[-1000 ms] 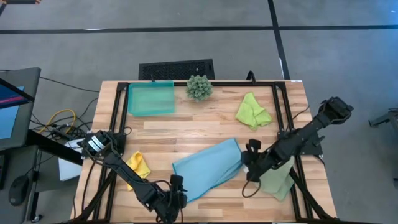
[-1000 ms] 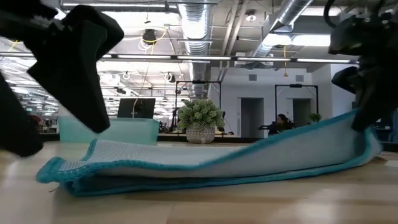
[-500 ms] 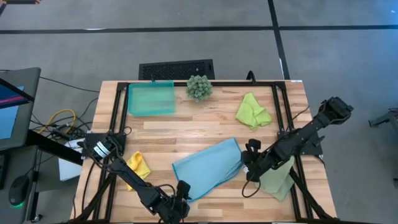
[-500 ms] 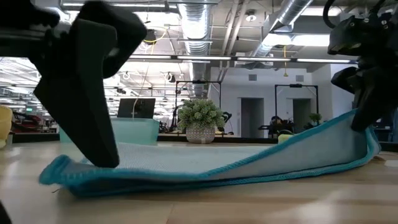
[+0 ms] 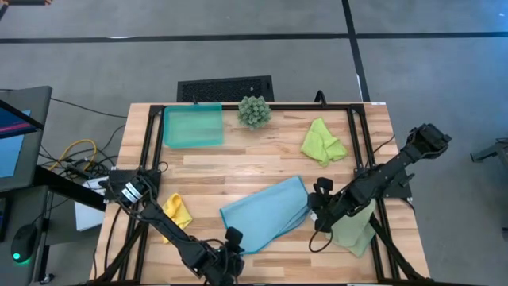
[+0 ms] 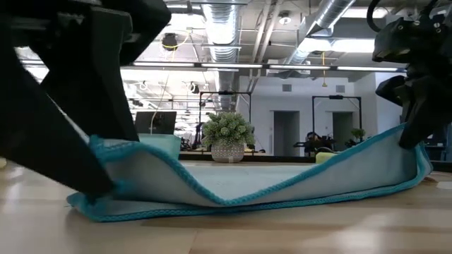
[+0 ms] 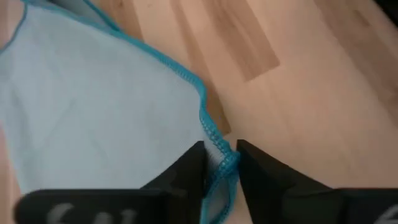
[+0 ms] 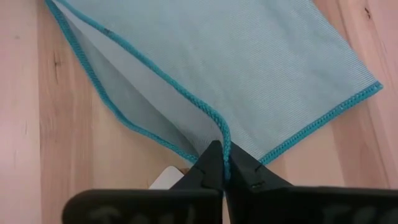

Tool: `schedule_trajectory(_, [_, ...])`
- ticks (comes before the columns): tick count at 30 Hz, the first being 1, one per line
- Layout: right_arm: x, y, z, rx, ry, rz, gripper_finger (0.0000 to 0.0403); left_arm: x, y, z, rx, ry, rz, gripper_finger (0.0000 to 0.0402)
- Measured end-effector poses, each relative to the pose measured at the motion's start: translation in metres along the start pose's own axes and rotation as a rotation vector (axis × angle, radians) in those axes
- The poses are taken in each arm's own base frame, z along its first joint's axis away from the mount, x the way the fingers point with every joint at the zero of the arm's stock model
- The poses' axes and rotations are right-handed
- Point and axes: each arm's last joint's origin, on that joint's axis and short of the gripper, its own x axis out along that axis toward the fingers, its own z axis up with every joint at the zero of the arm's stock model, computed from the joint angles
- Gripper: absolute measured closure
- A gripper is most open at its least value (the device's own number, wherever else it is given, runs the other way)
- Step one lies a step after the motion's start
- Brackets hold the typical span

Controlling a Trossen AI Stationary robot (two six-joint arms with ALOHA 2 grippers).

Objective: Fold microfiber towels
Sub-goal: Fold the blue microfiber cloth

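From above, the light blue towel (image 5: 266,214) lies slantwise near the front middle of the worktop (image 5: 262,159). My left tool (image 5: 232,248) sits at its near corner, my right tool (image 5: 316,208) at its far-side edge. The yellow towel (image 5: 176,211) lies front left, the lime towel (image 5: 321,141) back right, the sage towel (image 5: 355,229) front right under my right arm.

At worktop level, the blue towel sags between two raised ends.

Left wrist: my left tool's fingers (image 7: 186,171) are closing on the towel's stitched corner (image 7: 219,163).

Right wrist: my right tool (image 8: 224,163) is pressed together on the towel's doubled edge (image 8: 214,121).
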Motion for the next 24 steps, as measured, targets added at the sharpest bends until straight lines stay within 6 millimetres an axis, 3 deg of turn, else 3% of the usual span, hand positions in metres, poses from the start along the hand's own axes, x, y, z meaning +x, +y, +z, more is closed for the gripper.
schedule_trajectory(9, [0.0, 0.0, 0.0, 0.0, 0.0, 0.0, 0.0376, -0.009, 0.0, 0.016, -0.144, -0.052, -0.018, 0.0385])
schedule_trajectory(19, [0.0, 0.0, 0.0, -0.001, 0.0, 0.0, 0.0382, -0.003, 0.01, 0.017, -0.229, -0.025, -0.024, 0.0333])
schedule_trajectory(24, [-0.001, 0.001, -0.001, -0.021, -0.003, 0.004, 0.038, -0.005, 0.014, 0.015, -0.299, -0.026, 0.089, 0.0387])
